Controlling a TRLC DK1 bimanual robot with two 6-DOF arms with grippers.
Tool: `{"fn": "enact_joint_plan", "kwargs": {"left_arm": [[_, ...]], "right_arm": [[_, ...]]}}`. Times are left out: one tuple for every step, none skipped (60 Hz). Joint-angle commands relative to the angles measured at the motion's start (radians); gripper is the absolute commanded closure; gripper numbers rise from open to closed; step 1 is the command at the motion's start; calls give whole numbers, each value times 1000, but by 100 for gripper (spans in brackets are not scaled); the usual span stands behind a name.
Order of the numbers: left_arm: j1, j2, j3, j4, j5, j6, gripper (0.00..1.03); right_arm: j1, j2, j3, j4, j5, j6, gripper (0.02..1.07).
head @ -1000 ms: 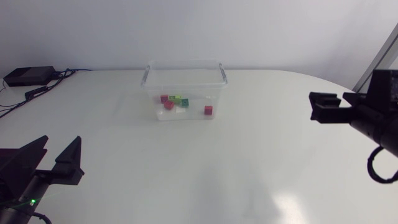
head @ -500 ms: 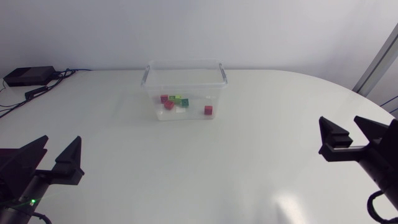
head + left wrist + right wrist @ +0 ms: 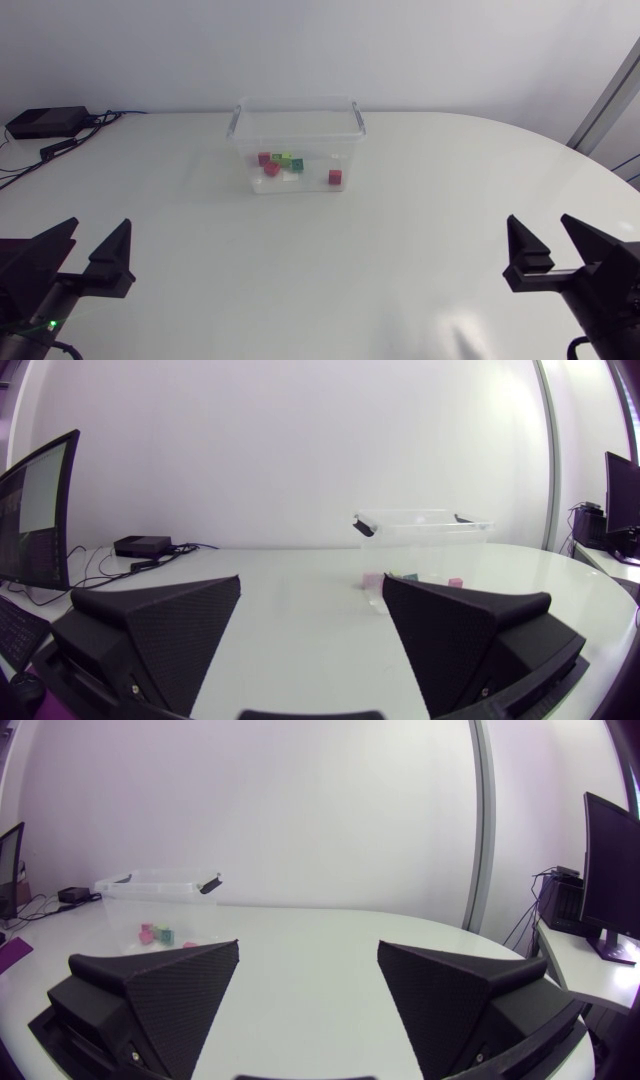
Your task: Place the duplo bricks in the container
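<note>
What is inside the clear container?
The container holds loose duplo bricks: pink, red and green ones clustered, one red brick apart. Whether others lie hidden behind them cannot be told.

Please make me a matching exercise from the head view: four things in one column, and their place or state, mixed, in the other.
1 container
2 green duplo brick
3 left gripper
4 black box

a open, empty
b far left corner of the table, with cables
c clear, far middle of the table
d in the container, among other bricks

Pairs: 1-c; 2-d; 3-a; 4-b
</note>
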Motion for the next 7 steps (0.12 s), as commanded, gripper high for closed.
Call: {"fn": "enact_joint_plan", "kwargs": {"left_arm": [[8,1,-19,9,10,-22,4],[8,1,-19,9,10,-22,4],[8,1,-19,9,10,-22,4],[8,1,-19,9,10,-22,4],[8,1,-19,9,10,-22,4],[8,1,-19,9,10,-22,4],[8,1,-19,9,10,-22,4]], "right_arm": [[-16,-46,-56,21,-15,4,7],[-16,-46,-56,21,-15,4,7],[-16,-46,-56,21,-15,4,7],[-16,-46,-56,21,-15,4,7],[-16,-46,-56,21,-15,4,7],[-16,-46,-56,21,-15,4,7],[-16,-46,-56,21,-15,4,7]]}}
